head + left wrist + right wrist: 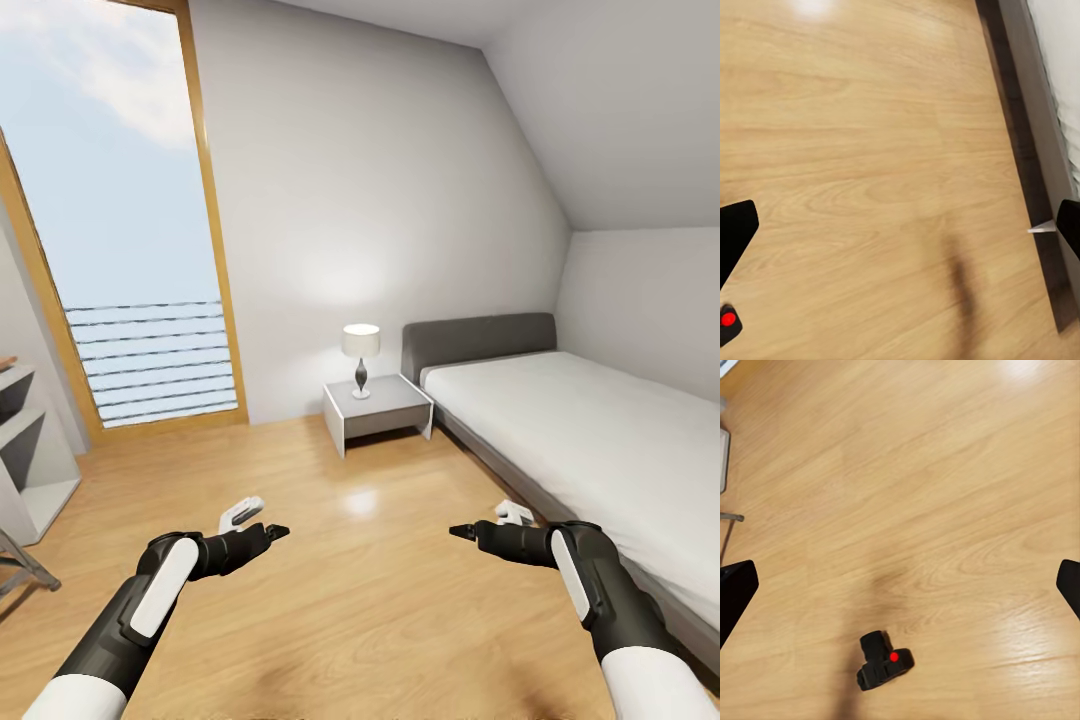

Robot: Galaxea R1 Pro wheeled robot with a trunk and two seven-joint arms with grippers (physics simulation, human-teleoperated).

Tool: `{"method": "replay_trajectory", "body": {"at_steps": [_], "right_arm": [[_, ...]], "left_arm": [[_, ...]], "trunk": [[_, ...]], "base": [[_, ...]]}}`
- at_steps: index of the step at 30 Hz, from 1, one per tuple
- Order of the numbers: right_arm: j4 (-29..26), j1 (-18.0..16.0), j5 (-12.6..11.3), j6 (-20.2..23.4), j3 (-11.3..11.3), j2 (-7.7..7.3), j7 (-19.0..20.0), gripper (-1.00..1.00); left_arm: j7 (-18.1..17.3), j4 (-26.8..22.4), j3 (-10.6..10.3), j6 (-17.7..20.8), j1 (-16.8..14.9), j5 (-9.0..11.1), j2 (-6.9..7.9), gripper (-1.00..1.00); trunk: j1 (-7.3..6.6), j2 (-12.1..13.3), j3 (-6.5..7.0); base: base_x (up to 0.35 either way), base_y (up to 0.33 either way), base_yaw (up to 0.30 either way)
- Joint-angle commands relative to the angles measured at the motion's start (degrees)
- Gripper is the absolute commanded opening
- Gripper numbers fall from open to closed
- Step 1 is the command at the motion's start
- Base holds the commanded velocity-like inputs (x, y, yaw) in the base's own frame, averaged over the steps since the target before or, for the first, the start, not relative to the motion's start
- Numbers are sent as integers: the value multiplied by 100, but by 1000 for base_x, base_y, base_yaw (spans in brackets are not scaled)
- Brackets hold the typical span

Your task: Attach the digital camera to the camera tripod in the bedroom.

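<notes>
The bedroom had grey walls (400,180), a sloped ceiling and a wood floor (350,600). A tall window (130,230) stood far left, and a white bed (590,430) with a grey headboard ran along the right wall. Between them sat a white nightstand (385,408) just beside the bed's head, bearing a lit lamp (361,352). A white shelf (25,450) stood at the left edge, with a tripod (25,565) leg showing just near of it. Both arms reached forward over the floor: the left gripper (262,535) and the right gripper (475,533) both had their fingers spread apart and held nothing. The camera (883,660) lay on the floor below the grippers, red dot up, apart from the tripod.
</notes>
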Motion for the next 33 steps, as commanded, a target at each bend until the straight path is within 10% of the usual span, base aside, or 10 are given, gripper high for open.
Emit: {"method": "replay_trajectory", "body": {"at_steps": [1,33], "right_arm": [[-3,-4,-41,42,-9,0,-8,100],[-1,-4,-46,44,1,6,-8,100]], "left_arm": [[44,3,-8,11,-3,58,5,100],[41,67,-5,4,-3,49,5,100]], "trunk": [[22,-45,-25],[725,-1328,-599]], "base": [[0,0,0],[0,0,0]]}}
